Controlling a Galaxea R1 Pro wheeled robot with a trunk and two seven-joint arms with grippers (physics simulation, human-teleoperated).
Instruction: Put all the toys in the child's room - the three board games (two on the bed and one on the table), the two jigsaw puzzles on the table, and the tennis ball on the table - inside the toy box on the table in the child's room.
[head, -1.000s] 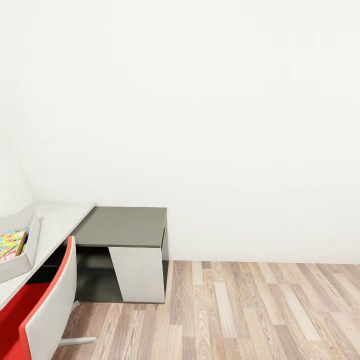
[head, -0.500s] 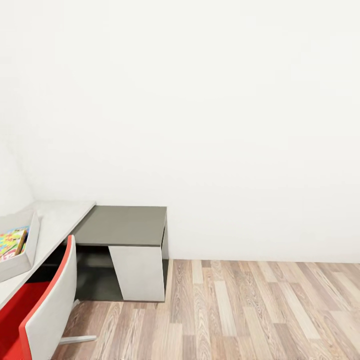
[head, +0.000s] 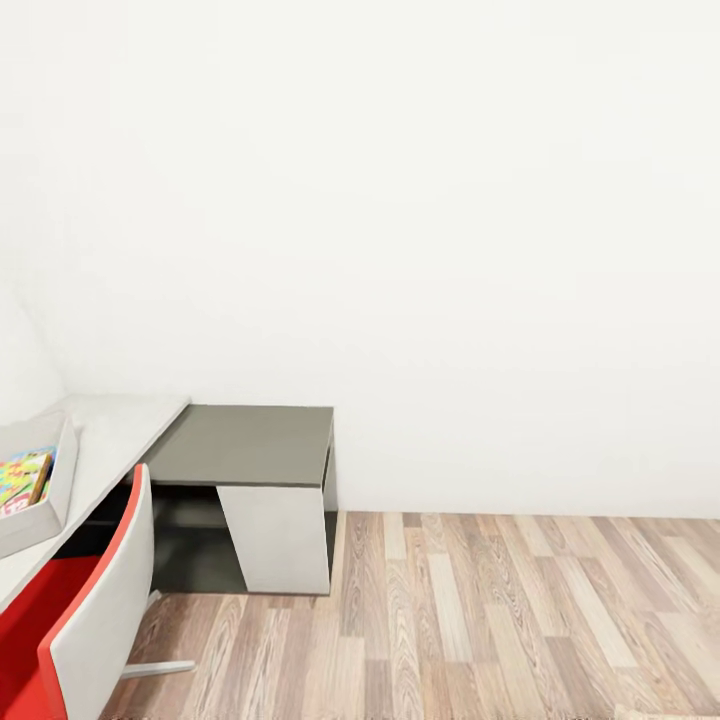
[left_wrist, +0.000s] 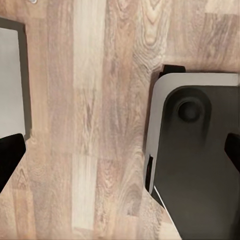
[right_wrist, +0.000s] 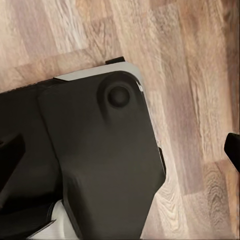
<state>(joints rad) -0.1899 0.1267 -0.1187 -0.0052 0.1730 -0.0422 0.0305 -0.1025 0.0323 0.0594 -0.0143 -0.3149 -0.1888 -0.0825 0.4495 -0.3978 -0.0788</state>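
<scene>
Both claws are held over the wood floor (head: 520, 620) beside the robot's dark base (right_wrist: 100, 165), the left claw (left_wrist: 120, 150) and the right claw (right_wrist: 120, 145) each with tips spread wide and nothing between them. At the desk (head: 120, 440), the toy box (head: 45, 500) is seen near its pale end, a jigsaw puzzle (head: 22, 478) already inside — well off to the left side. The left arm is judged nearer, once the base is turned toward the desk.
</scene>
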